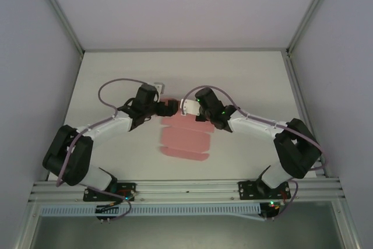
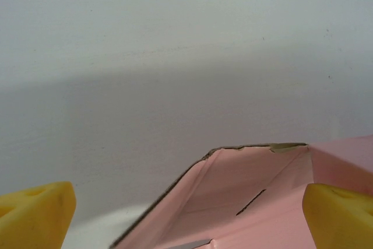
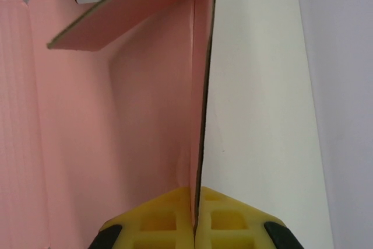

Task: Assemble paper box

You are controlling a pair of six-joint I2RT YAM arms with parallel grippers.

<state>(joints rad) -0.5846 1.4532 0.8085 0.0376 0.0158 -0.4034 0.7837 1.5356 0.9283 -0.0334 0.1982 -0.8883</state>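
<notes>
The paper box (image 1: 183,141) lies mid-way on the table (image 1: 116,74), its twelve-o'clock end folded up, where the right gripper (image 3: 195,221) is clamped on a raised wall (image 3: 198,115) and the left gripper (image 2: 186,211) hangs wide apart at a neighbouring flap (image 2: 245,179), which the next move likely must tuck inward.

The left arm (image 1: 108,125) and the right arm (image 1: 256,123) are made up of white link shells between bulky black joint housings. A lilac cable (image 1: 104,90) is run in loose loops along each, from just behind the claw back to a black base plate (image 1: 111,192) dotted with small green and red lights. The left claw (image 1: 168,108) is tipped with plain, round-cornered yellow pads (image 2: 36,214), while on the right claw (image 3: 195,221) the pads are moulded with square recesses and edged with black at the outer sides.
</notes>
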